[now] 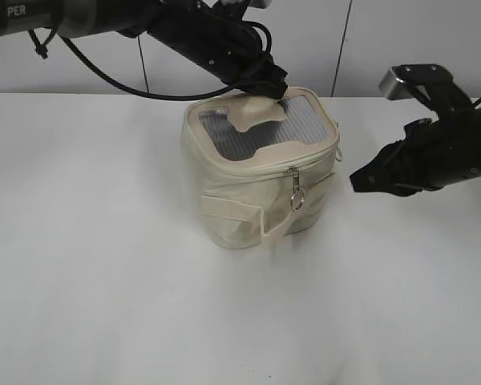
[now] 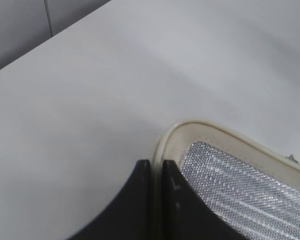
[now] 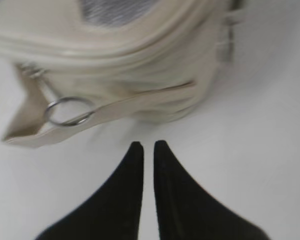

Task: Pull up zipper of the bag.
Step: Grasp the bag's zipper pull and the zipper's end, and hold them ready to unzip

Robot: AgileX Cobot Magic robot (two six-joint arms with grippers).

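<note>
The cream bag (image 1: 239, 192) stands on the white table, its grey mesh lid (image 1: 293, 124) and cream patch (image 1: 259, 113) facing up. The zipper (image 1: 260, 166) runs round the lid edge; a silver pull with a round ring (image 1: 297, 197) hangs at the front right corner. My left gripper (image 1: 274, 85) is shut on the lid's back rim; in the left wrist view the cream rim (image 2: 190, 125) passes between its jaws (image 2: 156, 167). My right gripper (image 1: 357, 181) is shut and empty, right of the bag. In the right wrist view its tips (image 3: 144, 146) are below the ring (image 3: 69, 111), apart from it.
The wide cream strap band (image 1: 232, 212) wraps the bag's front and its end juts out by the ring (image 3: 25, 131). The white table (image 1: 104, 305) spreads to the front and both sides. A grey panelled wall (image 1: 385, 40) stands behind.
</note>
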